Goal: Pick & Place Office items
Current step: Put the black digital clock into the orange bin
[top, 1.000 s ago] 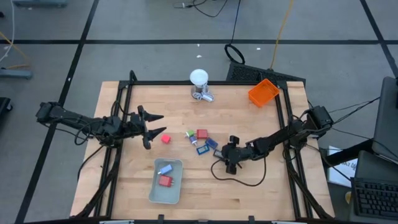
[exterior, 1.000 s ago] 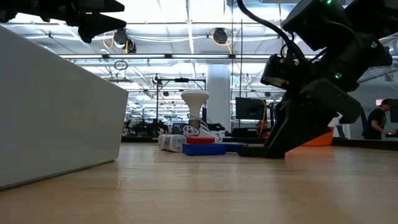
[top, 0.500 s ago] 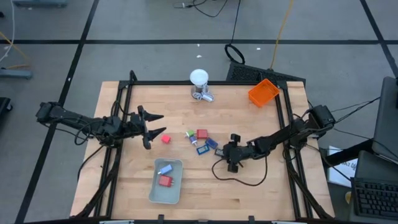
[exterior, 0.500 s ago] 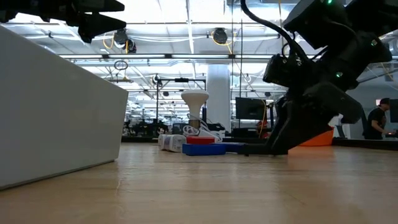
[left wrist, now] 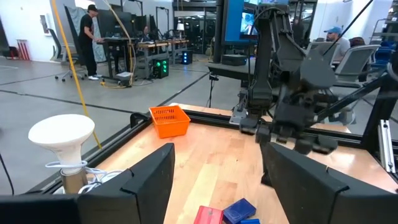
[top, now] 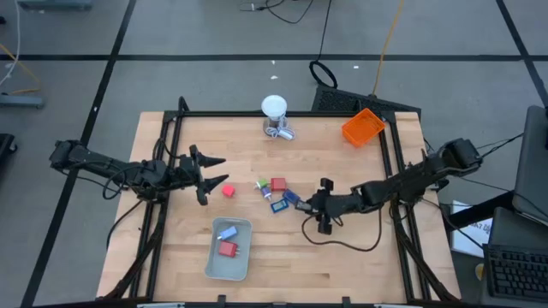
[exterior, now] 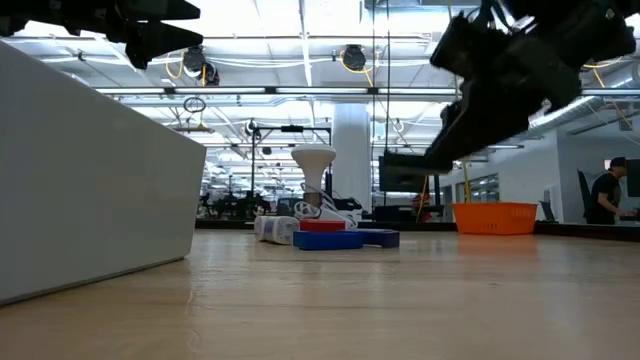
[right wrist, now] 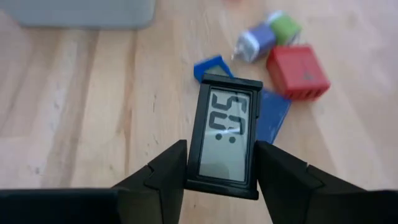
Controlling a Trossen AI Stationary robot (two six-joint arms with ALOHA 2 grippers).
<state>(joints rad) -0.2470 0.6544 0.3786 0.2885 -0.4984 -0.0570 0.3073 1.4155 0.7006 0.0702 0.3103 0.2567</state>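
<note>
Right hand (right wrist: 221,163): raised off the bench (top: 360,265), right of centre, fingers clamped on the long sides of a small black digital clock (right wrist: 227,135) with a grey display; the low view shows clear air under it.

Left hand (top: 208,177): at the left edge of the bench, fingers spread wide, holding nothing; a red block (top: 229,191) lies just beside its tips.

Loose office items: a red cube (top: 278,185), a green-and-white piece (top: 262,185) and blue-faced rectangles (top: 287,199), clustered mid-bench, just left of the right hand.

Pale grey tray (top: 214,262): near the front edge, left of centre, holding a light-blue piece (top: 227,232) and a red block (top: 227,249).

Orange bin (top: 362,126): far right corner.

White ball-topped object (top: 273,109): far edge, centre.

Open bench: front right quarter, and the far strip between ball-topped object and bin.
</note>
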